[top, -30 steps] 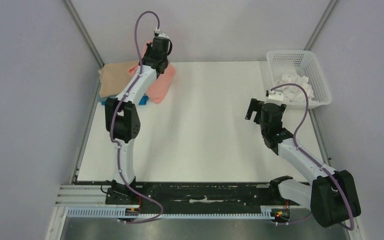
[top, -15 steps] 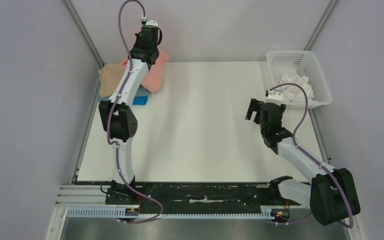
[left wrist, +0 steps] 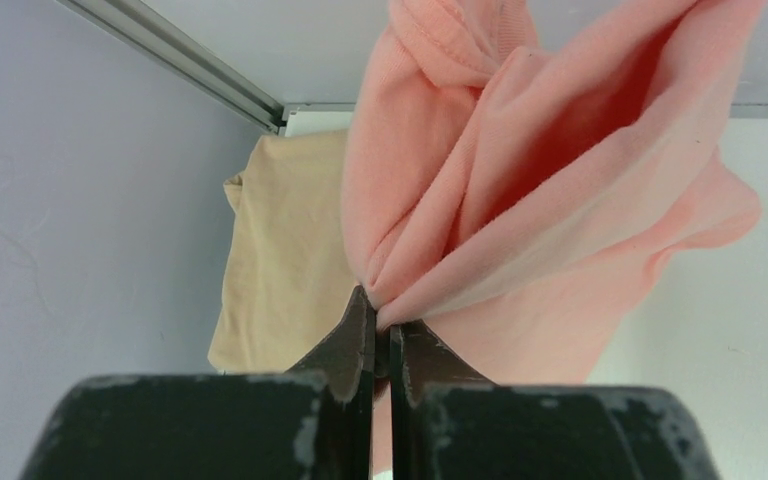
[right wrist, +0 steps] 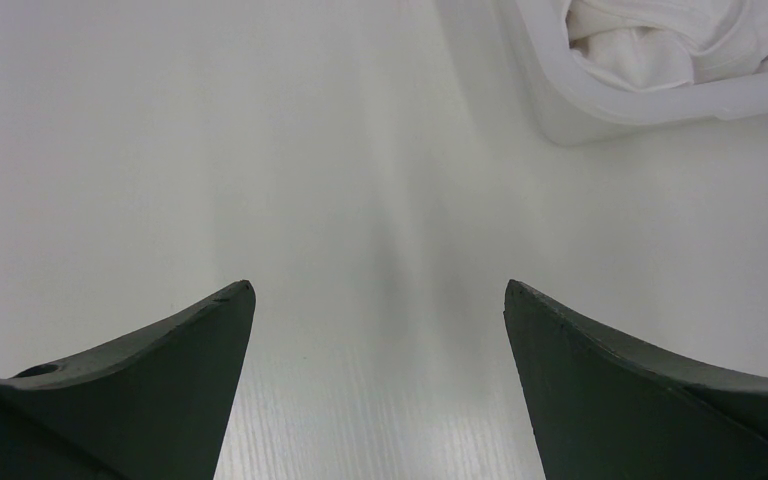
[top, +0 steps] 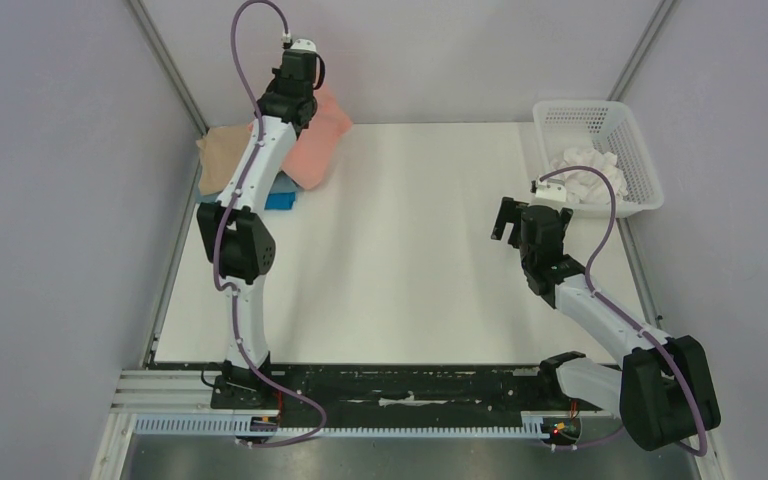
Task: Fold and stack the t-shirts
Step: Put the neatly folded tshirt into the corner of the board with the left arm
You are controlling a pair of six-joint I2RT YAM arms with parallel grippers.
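Cloth of the salmon-pink cotton t-shirt (left wrist: pixel 520 200) hangs limp and light directly ahead of the left gripper (left wrist: pixel 382 312), which pinches a bunched fold of it, so it will probably sag and needs holding at two corners; the right gripper (right wrist: pixel 378 286) is spread, empty.

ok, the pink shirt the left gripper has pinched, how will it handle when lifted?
Likely floppy: the pink shirt bunches into deep folds at the left gripper and sags away from it. Probably light, since a pinch at one point seems to hold the bunch up. Its loose edge may drag across the tan shirt beside it when moved.
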